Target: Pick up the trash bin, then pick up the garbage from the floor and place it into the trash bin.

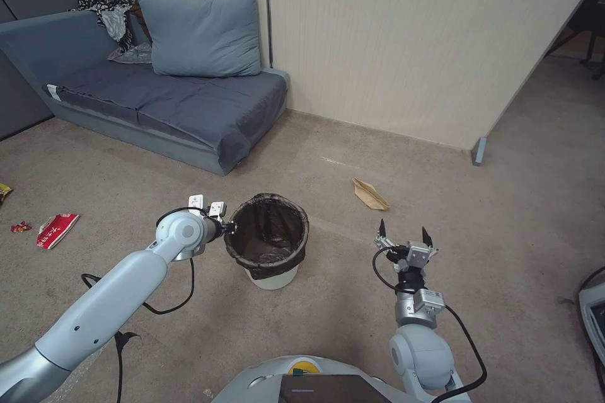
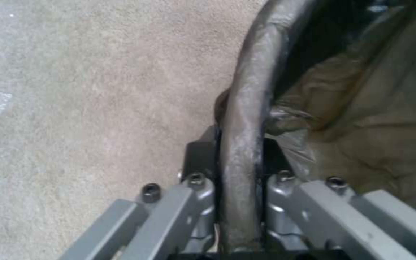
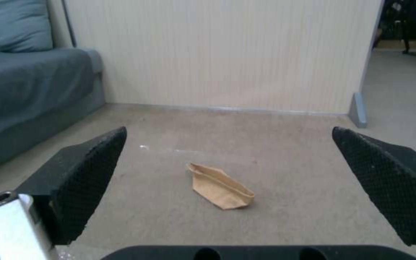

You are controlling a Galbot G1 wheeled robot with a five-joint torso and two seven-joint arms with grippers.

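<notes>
- While its base stands on beige carpet, the robot's left gripper [image 1: 228, 227] pinches the near-left rim of the trash bin [image 1: 271, 274], which sits just below the centre of the head view.
- Seen from the left wrist, that gripper [image 2: 239, 155] has one jaw on each side of the bag-covered rim, pressed against it, and the brown-black liner [image 2: 362, 108] sags into the pail.
- White plastic shows at the bin's foot; whether the foot touches the carpet cannot be told.
- At centre right of the head view, the right gripper [image 1: 404, 234] hangs above the floor with its black fingers spread wide and nothing between them.
- A tan paper bag [image 1: 370, 195] lies flat on the carpet just beyond that gripper, right of the bin and apart from both.
- From the right wrist, the same paper bag [image 3: 220, 186] appears in the lower middle, framed between the two spread fingertips [image 3: 87, 180].
- At the left edge of the head view, a red-and-white snack packet [image 1: 57, 229] lies on the carpet, with a small red scrap [image 1: 21, 227] beside it, well apart from the bin.
- A grey-blue sofa [image 1: 164, 107] with a cushion [image 1: 200, 34] fills the upper left.
</notes>
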